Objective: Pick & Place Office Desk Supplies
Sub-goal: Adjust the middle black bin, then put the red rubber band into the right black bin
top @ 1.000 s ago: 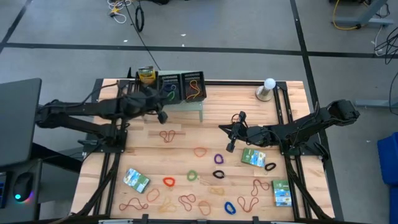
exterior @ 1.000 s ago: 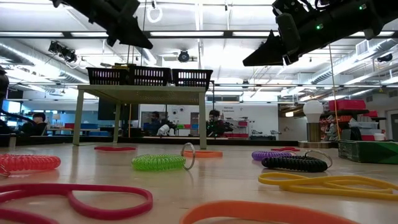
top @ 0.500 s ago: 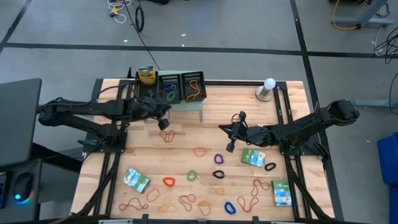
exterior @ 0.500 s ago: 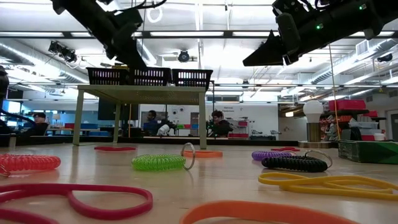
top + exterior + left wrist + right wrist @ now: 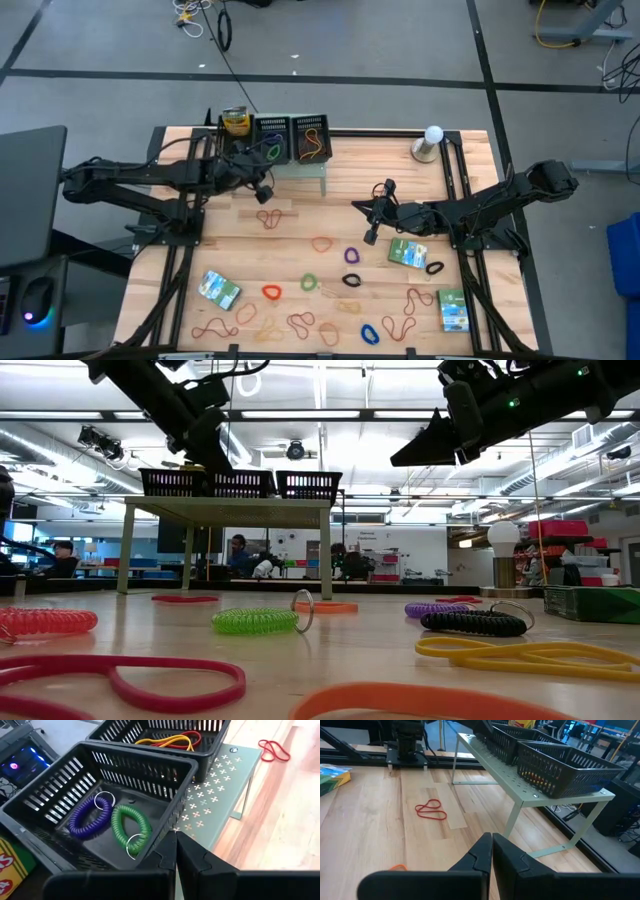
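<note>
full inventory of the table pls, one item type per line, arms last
Mesh trays: at least two, black, on the shelf at the far edge.
Shelf: one, pale green, perforated.
Coil loops in tray: two, purple and green.
Bands in next tray: yellow and red.
Loose bands and coils: many, mixed colours, across the near half of the table.
Red band: one, in front of the shelf.
Packets: three, green-white-blue, near left and right.
Bulb: one, white, far right.
Yellow box: one, in the leftmost tray.
Left pincer: shut, empty, by the trays.
Right pincer: shut, empty, mid-table.

bare table (image 5: 330, 215) mid-board; mesh trays (image 5: 290, 140) on shelf (image 5: 310, 170) block the rear
</note>
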`<act>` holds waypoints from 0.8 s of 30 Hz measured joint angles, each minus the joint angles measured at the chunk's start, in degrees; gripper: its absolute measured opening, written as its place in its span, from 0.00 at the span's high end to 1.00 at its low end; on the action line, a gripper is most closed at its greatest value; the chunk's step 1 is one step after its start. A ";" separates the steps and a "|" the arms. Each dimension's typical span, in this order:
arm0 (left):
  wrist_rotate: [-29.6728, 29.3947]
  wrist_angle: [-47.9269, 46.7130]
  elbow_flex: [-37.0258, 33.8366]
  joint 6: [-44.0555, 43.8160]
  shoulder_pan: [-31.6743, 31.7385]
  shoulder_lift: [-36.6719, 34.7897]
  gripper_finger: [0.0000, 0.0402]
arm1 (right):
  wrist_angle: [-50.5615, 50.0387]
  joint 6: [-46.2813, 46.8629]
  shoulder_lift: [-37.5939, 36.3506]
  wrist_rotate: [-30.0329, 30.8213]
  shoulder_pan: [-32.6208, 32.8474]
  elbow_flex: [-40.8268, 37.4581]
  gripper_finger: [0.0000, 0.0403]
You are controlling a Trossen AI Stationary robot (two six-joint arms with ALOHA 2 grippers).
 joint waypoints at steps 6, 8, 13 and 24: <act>0.02 0.51 0.00 0.75 -1.28 -0.27 0.98 | 0.00 0.00 0.00 0.00 0.01 0.00 0.94; 0.00 2.18 0.00 1.65 -2.11 -0.33 0.98 | 0.00 0.00 0.00 0.00 0.00 0.00 0.94; 1.76 7.08 -0.11 3.40 -5.60 -0.35 0.98 | 0.02 0.02 0.00 0.00 0.01 0.00 0.94; 12.52 51.59 -17.87 7.29 -14.67 0.12 0.98 | 0.00 0.02 0.00 0.00 -0.01 0.00 0.94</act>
